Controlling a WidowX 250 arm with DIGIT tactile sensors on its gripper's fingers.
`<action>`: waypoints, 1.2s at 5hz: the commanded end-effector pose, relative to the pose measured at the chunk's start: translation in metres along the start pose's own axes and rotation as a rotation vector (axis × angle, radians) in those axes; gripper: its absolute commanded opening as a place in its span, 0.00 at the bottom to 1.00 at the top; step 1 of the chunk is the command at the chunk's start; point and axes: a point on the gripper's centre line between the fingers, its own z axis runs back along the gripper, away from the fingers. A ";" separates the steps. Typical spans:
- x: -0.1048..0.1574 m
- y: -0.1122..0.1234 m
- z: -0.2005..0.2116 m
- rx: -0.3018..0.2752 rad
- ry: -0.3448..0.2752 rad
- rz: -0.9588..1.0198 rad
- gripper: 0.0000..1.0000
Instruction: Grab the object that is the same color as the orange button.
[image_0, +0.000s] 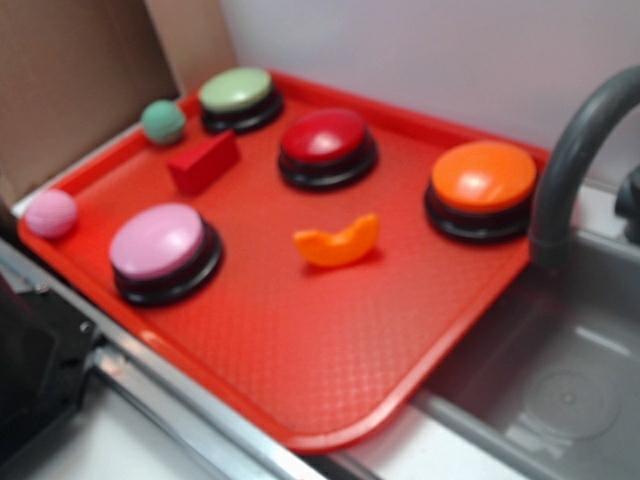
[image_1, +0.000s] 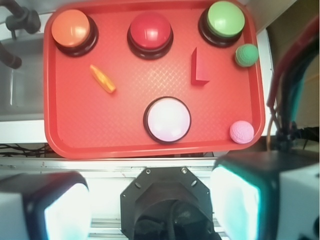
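Nothing is grasped yet. The orange crescent (image_1: 103, 79) lies untouched on the red tray (image_1: 125, 145), near the orange button (image_1: 71, 27) at the tray's corner. The claw (image_1: 150, 210) hangs spread open, empty, off the tray's near edge; approach, descent and closing remain.

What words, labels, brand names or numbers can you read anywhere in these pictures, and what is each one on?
None. No readable text shows in either view.
The orange button, red button, green button and pink button have plain tops.
The orange crescent piece, red wedge block, green ball, pink ball and red tray carry no marks.
The exterior view is blurred, so fine print could be missed.
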 end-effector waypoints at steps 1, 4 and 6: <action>0.052 0.024 0.003 0.003 -0.024 -0.018 1.00; 0.132 -0.072 -0.065 0.018 0.086 -0.587 1.00; 0.119 -0.091 -0.132 0.016 0.185 -0.724 1.00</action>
